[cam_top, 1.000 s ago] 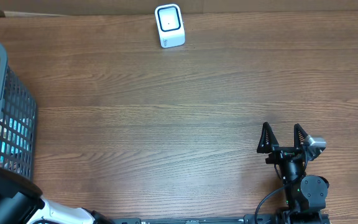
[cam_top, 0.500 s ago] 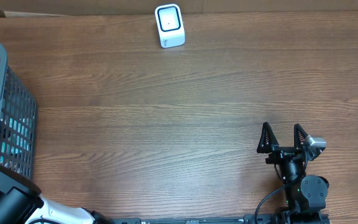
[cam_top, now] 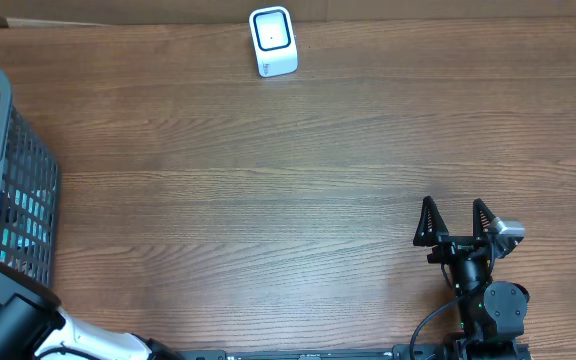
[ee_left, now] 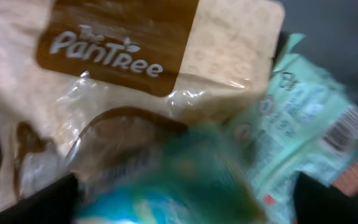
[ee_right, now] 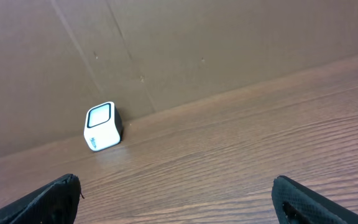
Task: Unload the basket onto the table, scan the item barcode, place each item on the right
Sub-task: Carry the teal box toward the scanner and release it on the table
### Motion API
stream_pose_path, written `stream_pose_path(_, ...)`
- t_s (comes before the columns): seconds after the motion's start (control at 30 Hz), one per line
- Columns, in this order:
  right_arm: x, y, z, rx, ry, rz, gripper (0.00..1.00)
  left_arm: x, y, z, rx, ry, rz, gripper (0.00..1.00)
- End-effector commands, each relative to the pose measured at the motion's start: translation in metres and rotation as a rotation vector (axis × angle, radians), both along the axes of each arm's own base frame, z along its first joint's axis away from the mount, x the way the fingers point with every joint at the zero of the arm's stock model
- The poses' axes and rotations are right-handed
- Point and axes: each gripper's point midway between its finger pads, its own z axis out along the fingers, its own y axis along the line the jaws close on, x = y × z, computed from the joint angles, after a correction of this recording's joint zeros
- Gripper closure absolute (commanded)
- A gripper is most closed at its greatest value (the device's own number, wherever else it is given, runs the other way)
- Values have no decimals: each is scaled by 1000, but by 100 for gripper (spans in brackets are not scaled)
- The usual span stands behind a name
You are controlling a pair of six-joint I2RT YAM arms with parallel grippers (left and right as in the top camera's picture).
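Three packets fill the left wrist view, all lying inside the grey mesh basket (cam_top: 30,170) at the left edge of the table (cam_top: 268,200); the item to be scanned is, by my reading, one of them. Closest is a blurred blue-green packet (ee_left: 179,177), straight below and between the fingers of the left gripper (ee_left: 185,208), whose jaws stand wide apart with nothing clamped. It is too smeared to give its long axis or any print. Under it a beige pouch (ee_left: 135,37) reads "The PanTree" on a brown label, its length running up the frame, across the line between the fingers. To the right a mint-green packet (ee_left: 291,118) lies slanted, a barcode (ee_left: 344,127) showing near its right end; its other print is unreadable. The left gripper is plainly the nearer, so the pick looks to be its job. The right gripper (cam_top: 458,222) rests well apart at the near right, jaws spread and empty, facing the white barcode scanner (cam_top: 273,42) at the far edge.
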Motion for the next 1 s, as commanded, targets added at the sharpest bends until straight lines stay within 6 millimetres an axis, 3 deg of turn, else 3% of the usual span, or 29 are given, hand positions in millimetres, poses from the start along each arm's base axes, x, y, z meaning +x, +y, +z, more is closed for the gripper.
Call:
stream_pose_path(0.0,0,0,-1,-4,-8,-5,0,3,0,-16,-12,25,-36,28)
stream_pose_path(0.3,0,0,-1,-4,-8,-5,0,8,6,2,2,10,-23,88)
stream_pose_path(0.4,0,0,-1,-4,-8,-5,0,10,9,15,0,0,25,94)
stream_pose_path(0.6,0,0,-1,-4,-8,-5,0,25,9,57,-23,-79,64,93)
stream_pose_path(0.63,0,0,-1,-4,-8,-5,0,38,4,78,-54,-153,54,93)
stream_pose_path(0.77,0,0,-1,-4,-8,-5,0,69,-15,129,-163,-360,50,94)
stream_pose_path(0.97,0,0,-1,-4,-8,-5,0,109,-61,235,-361,-721,-37,96)
